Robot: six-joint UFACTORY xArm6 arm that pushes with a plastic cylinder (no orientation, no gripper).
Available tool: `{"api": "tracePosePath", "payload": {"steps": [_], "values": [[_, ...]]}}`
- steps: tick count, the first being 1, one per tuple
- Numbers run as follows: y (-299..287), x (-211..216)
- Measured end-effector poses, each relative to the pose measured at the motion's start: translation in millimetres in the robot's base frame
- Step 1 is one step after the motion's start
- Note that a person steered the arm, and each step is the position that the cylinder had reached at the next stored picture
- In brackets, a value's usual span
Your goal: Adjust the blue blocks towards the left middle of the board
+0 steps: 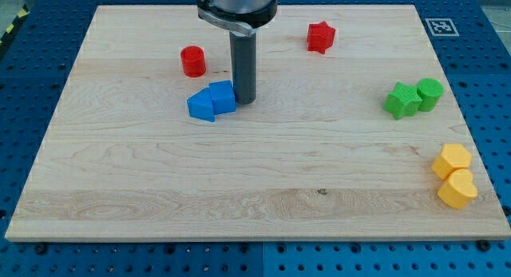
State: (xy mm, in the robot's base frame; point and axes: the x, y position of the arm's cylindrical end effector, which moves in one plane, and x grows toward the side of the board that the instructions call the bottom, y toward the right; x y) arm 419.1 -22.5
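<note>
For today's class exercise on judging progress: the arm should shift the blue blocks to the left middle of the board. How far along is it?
Done: the two blue blocks sit touching as a pair.
In hand: my tip stands against the pair's right side, placed to push them towards the view's left.
Left: the pair lies near the board's upper centre, below and right of the red cylinder, so most of the leftward travel remains.

Pale wooden board (239, 181) on a blue perforated bench (491, 85)

The board's grain runs from the view's left to its right, evenly lit, with a small dark knot below centre. The blue surface with its grid of holes frames it on every side. A black-and-white square marker (438, 26) sits at the board's top right corner; yellow-black striped tape (11, 27) shows at top left
</note>
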Motion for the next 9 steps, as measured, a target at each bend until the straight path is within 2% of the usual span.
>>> {"api": "tracePosePath", "payload": {"steps": [9], "values": [[-53, 28]]}}
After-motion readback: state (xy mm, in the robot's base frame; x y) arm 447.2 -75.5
